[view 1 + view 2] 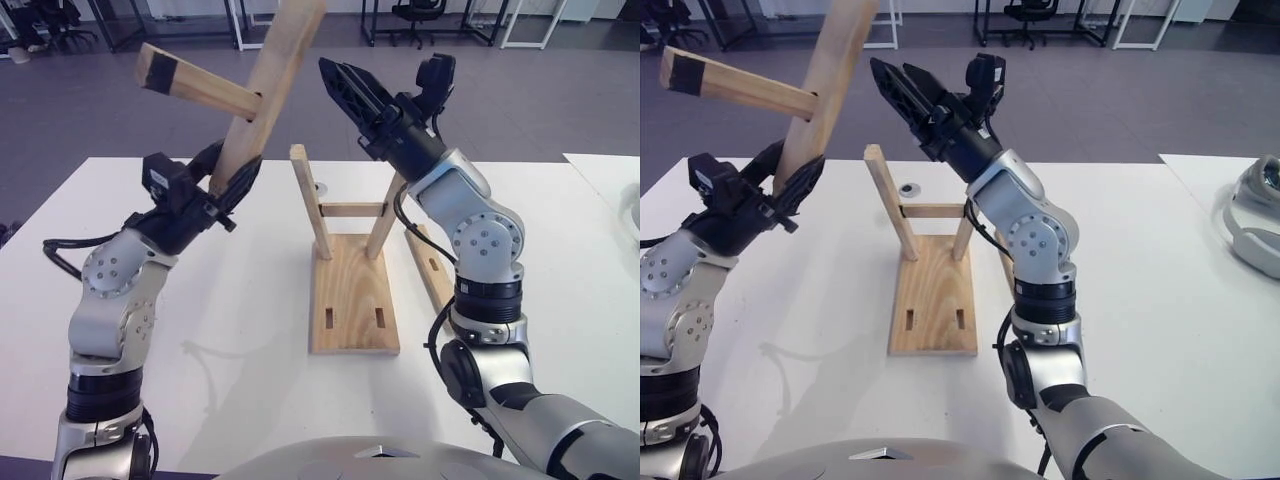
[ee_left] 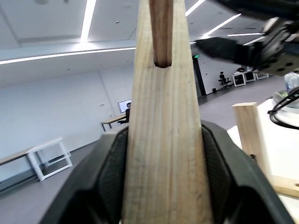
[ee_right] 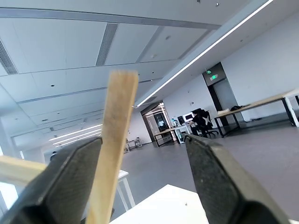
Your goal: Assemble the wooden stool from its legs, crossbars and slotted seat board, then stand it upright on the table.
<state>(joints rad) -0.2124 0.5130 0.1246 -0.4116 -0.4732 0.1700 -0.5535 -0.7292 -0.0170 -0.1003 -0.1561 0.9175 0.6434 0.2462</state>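
My left gripper [image 1: 235,182] is shut on a wooden leg [image 1: 272,75], held tilted high above the table's left side. A crossbar [image 1: 200,86] with a dark end sticks out of that leg to the left. In the left wrist view the fingers [image 2: 110,179] clamp the leg [image 2: 163,140] from both sides. The slotted seat board [image 1: 352,300] lies flat mid-table, with two legs [image 1: 310,200] and a crossbar [image 1: 352,210] standing in its far end. My right gripper [image 1: 336,68] is open in the air, pointing at the held leg from its right, slightly apart from it.
A loose wooden piece [image 1: 432,268] lies on the white table [image 1: 220,300] just right of the seat board, behind my right arm. A small round object [image 1: 909,189] sits behind the standing legs. A headset-like device [image 1: 1255,215] lies on the neighbouring table at right.
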